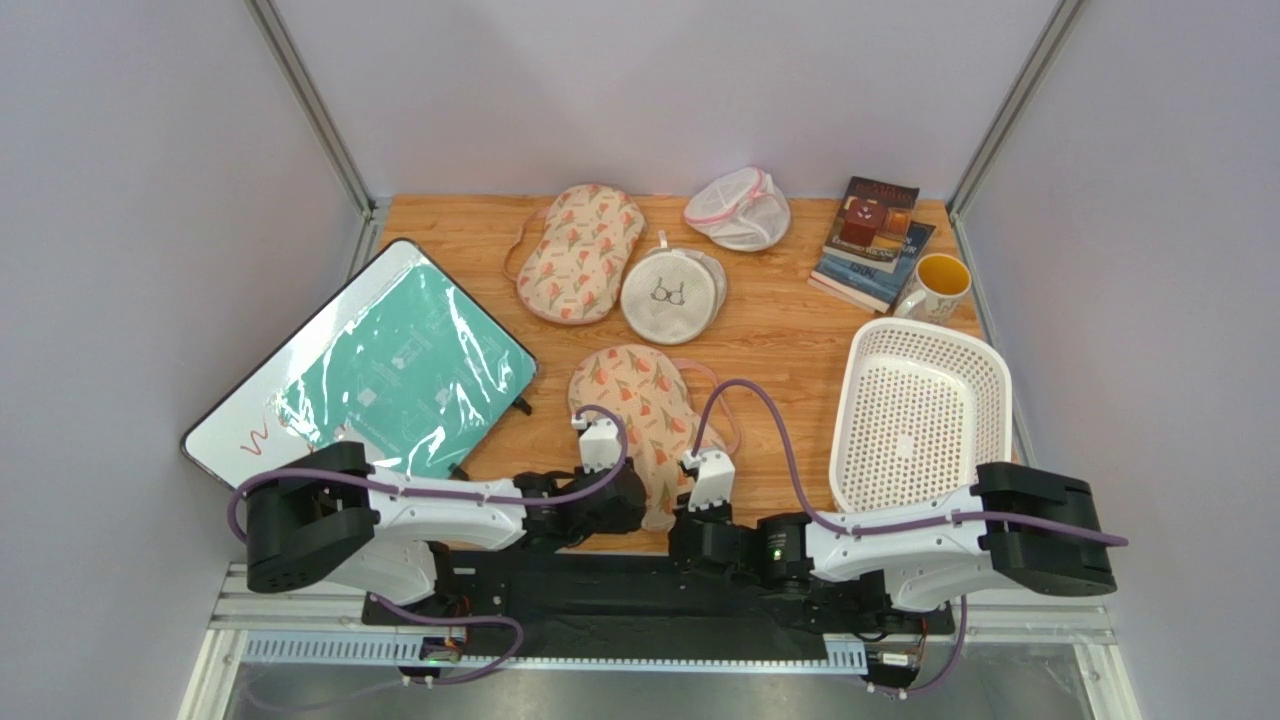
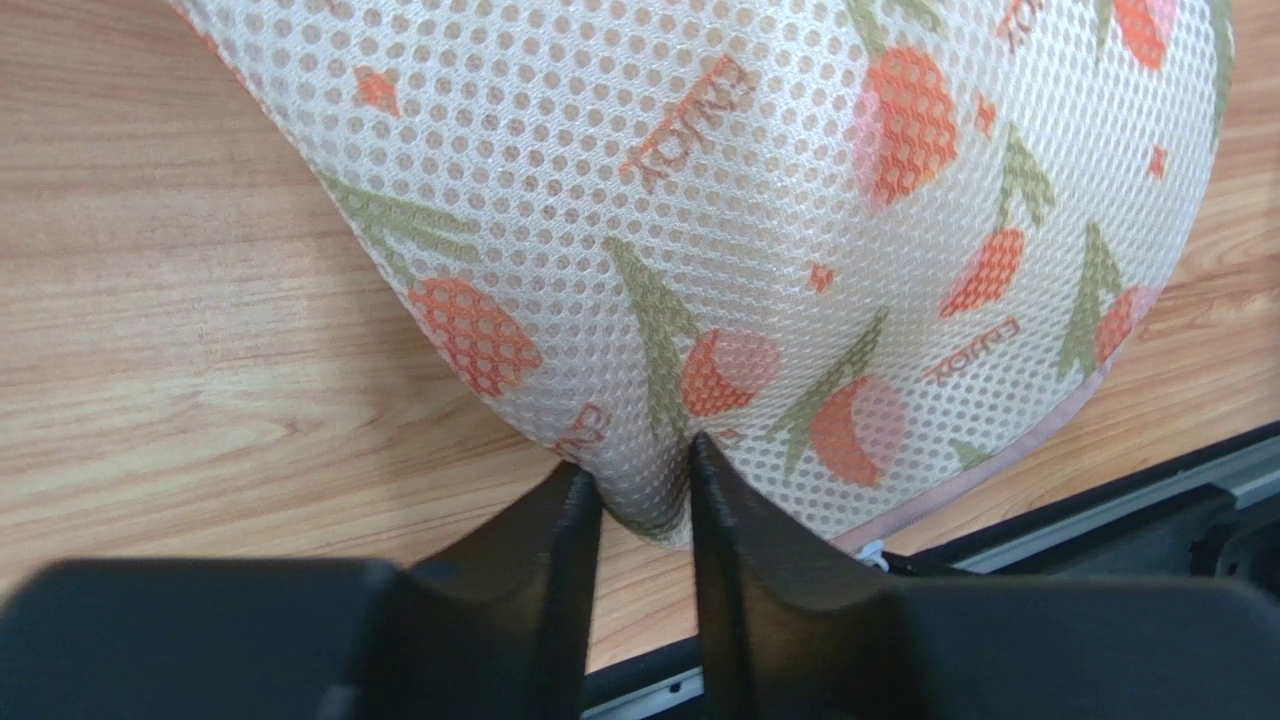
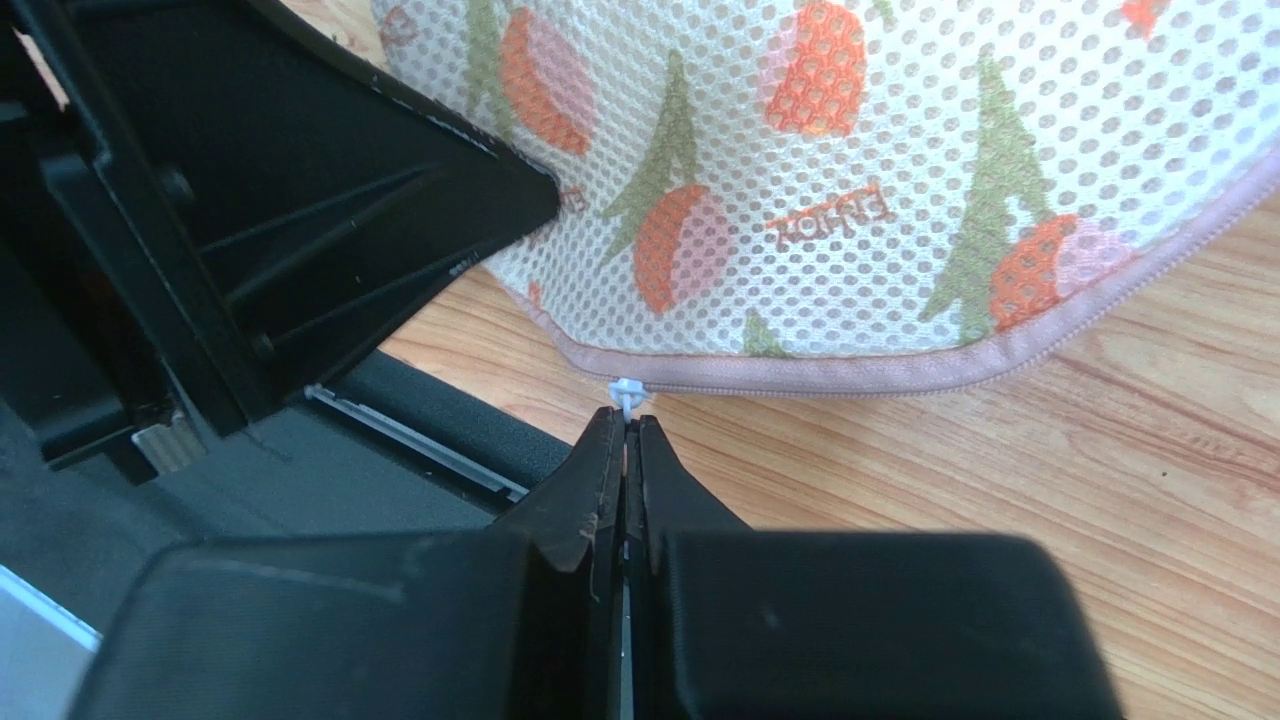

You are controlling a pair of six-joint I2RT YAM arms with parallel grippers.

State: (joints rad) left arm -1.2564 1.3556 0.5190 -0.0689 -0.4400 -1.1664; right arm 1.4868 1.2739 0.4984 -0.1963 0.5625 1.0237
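Note:
A mesh laundry bag [image 1: 643,405] printed with orange fruit lies at the near edge of the wooden table, between both arms. My left gripper [image 2: 643,473] is closing on a fold of the bag's [image 2: 751,195] near rim, with mesh bunched between the fingers. My right gripper [image 3: 625,428] is shut on the small white zipper pull [image 3: 625,396] at the end of the pink zipper along the bag's [image 3: 842,180] edge. In the right wrist view the left gripper's black body [image 3: 376,195] sits close on the left. From above, the left gripper [image 1: 624,503] and the right gripper [image 1: 688,528] almost touch.
A second fruit-print bag [image 1: 579,251], a round white pouch [image 1: 672,296] and a small white mesh bag [image 1: 739,207] lie at the back. Books [image 1: 872,240] and a yellow mug [image 1: 939,282] sit back right. A white basket [image 1: 920,413] stands right, a plastic-wrapped green board [image 1: 376,368] left.

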